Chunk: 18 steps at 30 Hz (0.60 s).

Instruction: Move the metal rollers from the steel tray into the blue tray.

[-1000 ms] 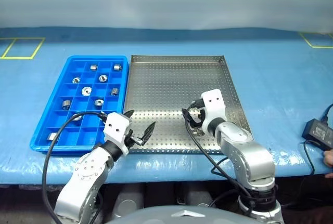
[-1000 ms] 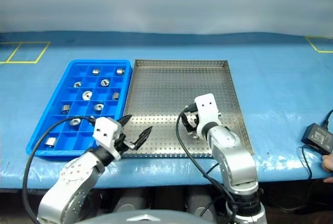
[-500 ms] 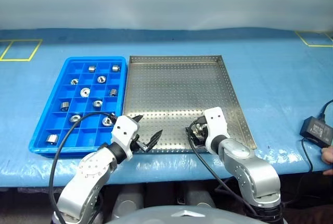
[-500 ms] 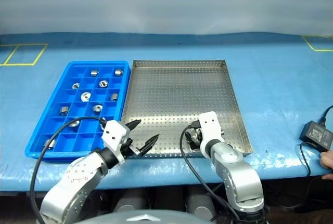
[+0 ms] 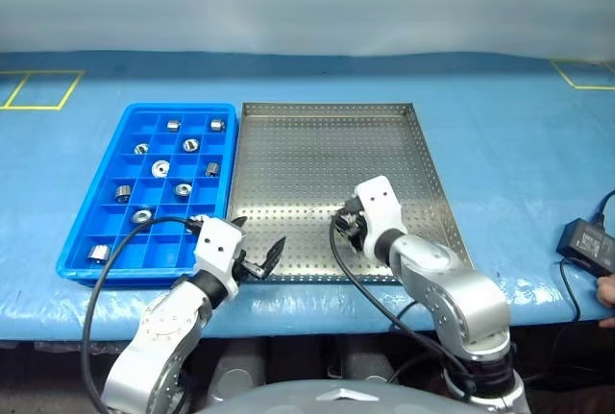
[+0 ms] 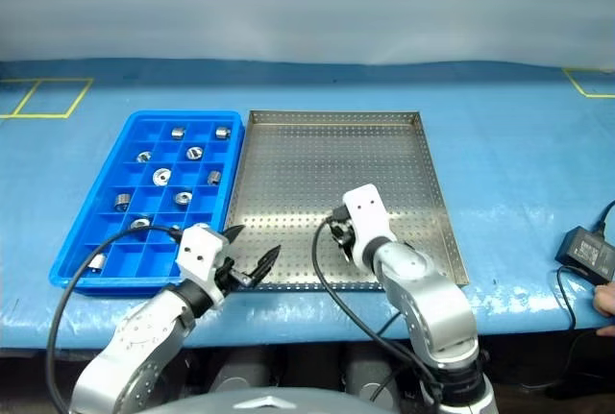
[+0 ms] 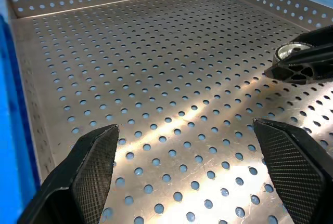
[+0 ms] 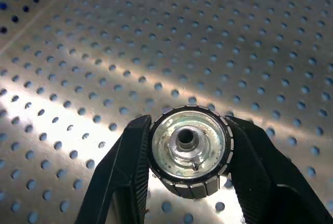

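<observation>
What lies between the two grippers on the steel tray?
Only bare perforated floor of the steel tray, as the left eye view shows, between the open left gripper and the right gripper, shut on a roller.

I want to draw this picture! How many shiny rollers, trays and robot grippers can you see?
Metal rollers: 11 visible (10 in the blue tray, 1 in the right gripper)
Trays: 2 (blue tray, steel tray)
Grippers: 2 (right gripper, left gripper)
Total: 15
</observation>
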### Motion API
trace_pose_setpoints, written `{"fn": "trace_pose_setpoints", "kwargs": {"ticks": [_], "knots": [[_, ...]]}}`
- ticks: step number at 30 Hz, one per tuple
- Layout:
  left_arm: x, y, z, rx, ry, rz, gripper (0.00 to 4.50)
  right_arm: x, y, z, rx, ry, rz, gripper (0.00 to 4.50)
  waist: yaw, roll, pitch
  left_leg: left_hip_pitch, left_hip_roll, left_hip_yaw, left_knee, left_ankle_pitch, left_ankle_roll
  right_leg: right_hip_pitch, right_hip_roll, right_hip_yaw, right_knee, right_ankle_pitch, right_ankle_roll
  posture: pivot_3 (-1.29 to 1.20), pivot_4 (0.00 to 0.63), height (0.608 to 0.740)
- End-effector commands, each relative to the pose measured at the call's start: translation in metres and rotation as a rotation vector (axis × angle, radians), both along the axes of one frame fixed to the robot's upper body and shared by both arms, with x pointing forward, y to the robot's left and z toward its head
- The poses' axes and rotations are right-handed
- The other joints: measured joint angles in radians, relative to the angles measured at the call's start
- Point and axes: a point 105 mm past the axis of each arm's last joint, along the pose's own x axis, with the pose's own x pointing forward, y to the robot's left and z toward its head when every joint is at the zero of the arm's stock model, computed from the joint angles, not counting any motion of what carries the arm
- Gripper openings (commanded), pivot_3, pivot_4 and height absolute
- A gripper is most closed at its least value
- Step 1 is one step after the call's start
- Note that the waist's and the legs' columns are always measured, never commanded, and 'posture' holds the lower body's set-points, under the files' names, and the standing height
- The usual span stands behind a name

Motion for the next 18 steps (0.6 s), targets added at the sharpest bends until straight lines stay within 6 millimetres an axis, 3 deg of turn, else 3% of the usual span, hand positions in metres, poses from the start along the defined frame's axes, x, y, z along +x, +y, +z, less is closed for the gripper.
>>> {"fn": "trace_pose_setpoints", "kwargs": {"ticks": [1,9,13,18], "knots": [[0.004,0.027,0.028,0.007,-0.149,0.202,4.50,0.008,0.029,0.018,0.070,-0.086,0.122,1.81,0.012,0.000,0.000,0.000,0.000,0.000,0.000,0.000,0.000,0.000,0.000,0.000,0.000,0.000,0.000,0.33,0.150,0.740],[-0.021,0.072,0.031,0.063,-0.165,0.460,4.50,0.019,0.099,0.020,0.109,-0.165,0.353,1.81,0.075,-0.001,0.000,-0.001,-0.001,0.000,-0.001,0.000,0.000,-0.001,-0.001,-0.001,-0.001,0.000,-0.001,0.49,0.150,0.740],[-0.035,0.079,0.029,0.066,-0.150,0.522,4.50,0.014,0.129,0.020,0.150,-0.191,0.439,1.81,0.118,-0.001,0.001,-0.002,0.000,0.000,-0.001,0.000,0.000,-0.001,-0.001,-0.003,-0.001,0.000,0.000,0.53,0.150,0.740],[-0.041,0.079,0.027,0.066,-0.137,0.540,4.50,0.004,0.149,0.018,0.177,-0.197,0.519,1.81,0.189,-0.002,0.001,-0.004,0.000,-0.002,-0.001,0.000,0.000,-0.002,-0.002,-0.005,-0.002,-0.001,0.000,0.56,0.150,0.740]]}}
